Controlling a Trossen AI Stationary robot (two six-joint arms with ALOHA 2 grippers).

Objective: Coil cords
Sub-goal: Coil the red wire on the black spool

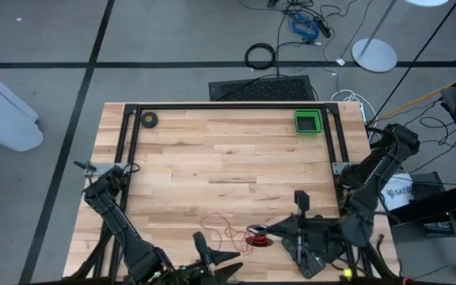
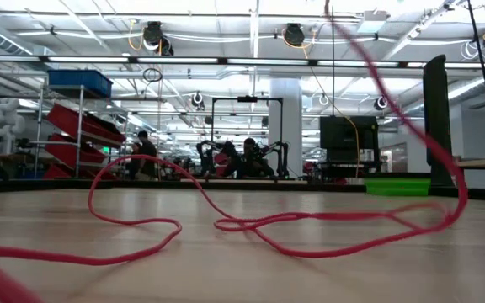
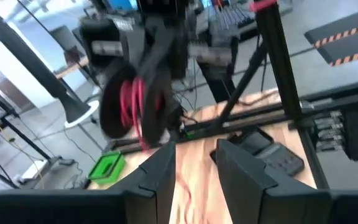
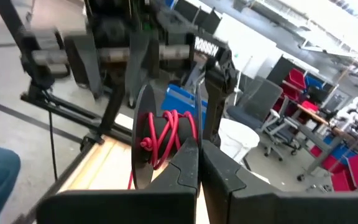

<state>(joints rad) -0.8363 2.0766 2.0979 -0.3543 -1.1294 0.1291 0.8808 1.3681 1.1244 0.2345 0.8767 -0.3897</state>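
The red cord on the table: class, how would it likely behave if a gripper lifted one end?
Probably floppy: the red cord lies in loose, wandering loops on the table. Likely light, since it is thin. It may trail and snag; one end is wound on the spool the right gripper holds.

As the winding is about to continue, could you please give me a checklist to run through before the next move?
1. Grip: ok. The right claw is shut on the cord spool.
2. Helper free: ok. The left claw is open and empty, facing the spool.
3. Cord fully wound: not ok. The loose red cord lies in loops on the table.
4. Loose cord free of knots: cannot tell.
5. Other things out of the way: ok. The green tray and tape roll sit at the far edge.
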